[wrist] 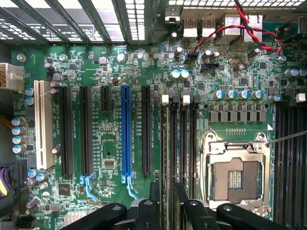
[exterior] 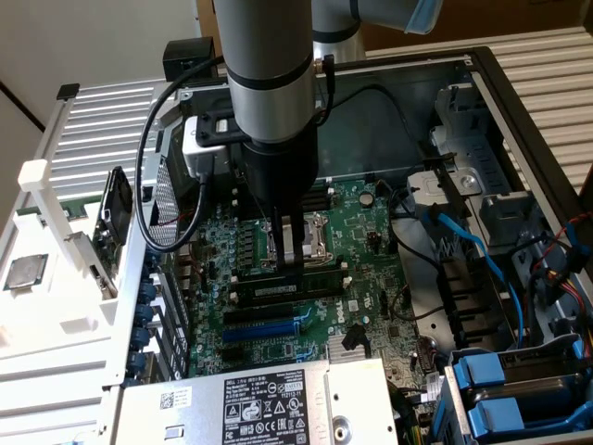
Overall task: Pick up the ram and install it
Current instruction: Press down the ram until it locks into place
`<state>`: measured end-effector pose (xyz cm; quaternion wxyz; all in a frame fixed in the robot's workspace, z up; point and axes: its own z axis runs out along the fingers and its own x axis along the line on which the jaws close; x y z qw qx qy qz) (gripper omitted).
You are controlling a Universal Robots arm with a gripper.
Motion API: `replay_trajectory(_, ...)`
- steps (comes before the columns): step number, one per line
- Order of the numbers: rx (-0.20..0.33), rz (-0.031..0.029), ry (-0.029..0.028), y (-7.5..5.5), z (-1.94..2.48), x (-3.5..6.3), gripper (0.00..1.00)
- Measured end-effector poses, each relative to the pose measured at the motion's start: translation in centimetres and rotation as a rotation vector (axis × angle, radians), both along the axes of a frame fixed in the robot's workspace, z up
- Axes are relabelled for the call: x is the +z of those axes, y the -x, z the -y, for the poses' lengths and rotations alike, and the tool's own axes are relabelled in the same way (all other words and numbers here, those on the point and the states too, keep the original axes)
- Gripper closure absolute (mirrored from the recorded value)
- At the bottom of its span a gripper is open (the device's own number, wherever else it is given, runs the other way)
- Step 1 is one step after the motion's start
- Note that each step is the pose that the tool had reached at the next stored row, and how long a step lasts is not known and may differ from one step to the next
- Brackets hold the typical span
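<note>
The ram is a long dark-green stick with a pale label. It stands on edge in one of the memory slots on the motherboard, between white end clips. My gripper hangs straight down over the ram's middle, with its dark fingertips just at the top edge. In the wrist view the gripper is open. Its two black fingers stand apart on either side of the narrow slot line where the ram runs edge-on. Nothing is pinched between them.
The open processor socket lies right beside the memory slots. A blue expansion slot and black ones lie on the other side. Red and black wires cross the board's edge. A labelled power supply, blue cables and drive bays crowd the case.
</note>
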<state>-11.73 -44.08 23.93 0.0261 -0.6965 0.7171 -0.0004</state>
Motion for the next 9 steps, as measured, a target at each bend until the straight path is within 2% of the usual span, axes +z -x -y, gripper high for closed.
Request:
replay_trajectory(5, 0.000, 0.0000, 0.0001, 0.00, 0.00, 0.00, 0.76)
replay_trajectory(7, 0.000, -0.0001, 0.0002, 0.00, 0.00, 0.00, 0.89)
replay_trajectory(9, 0.000, -0.0001, 0.0003, 0.00, 0.00, 0.01, 0.89)
